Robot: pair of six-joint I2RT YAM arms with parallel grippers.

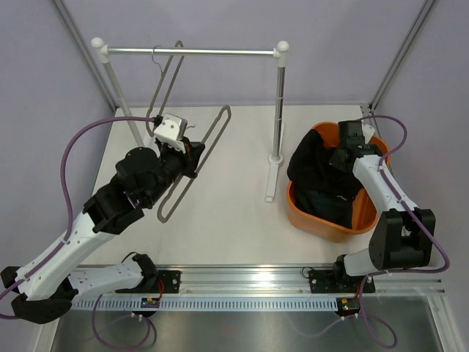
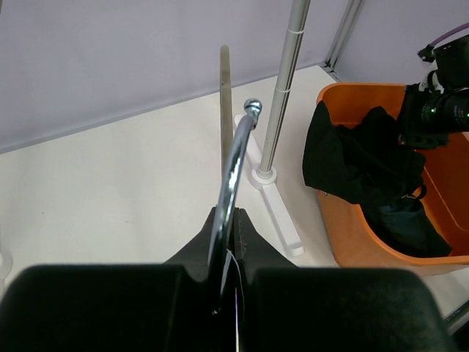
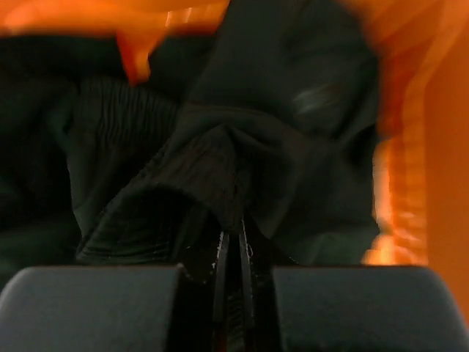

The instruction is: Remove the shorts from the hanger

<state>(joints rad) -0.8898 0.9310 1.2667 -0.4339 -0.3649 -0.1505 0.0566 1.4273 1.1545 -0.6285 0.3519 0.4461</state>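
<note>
Black fabric shorts [image 1: 319, 172] lie crumpled inside the round orange plastic basket [image 1: 333, 229], which stands at 3 o'clock on the white table [image 1: 234, 213]. One part of the shorts hangs over the basket rim at 9 o'clock. The right gripper [image 3: 233, 238] reaches down into the basket. Its jaws are almost together and folds of the dark fabric gather at their tips, but the wrist picture is blurred and I cannot tell if they pinch the fabric. At 10 o'clock on the table, the left gripper [image 2: 227, 220] is clenched on the chrome hook of a long grey hanger [image 1: 212, 136], which carries no clothing. A second grey hanger [image 1: 167, 77] hangs on the silver metal rail [image 1: 220, 52] at 12 o'clock.
</note>
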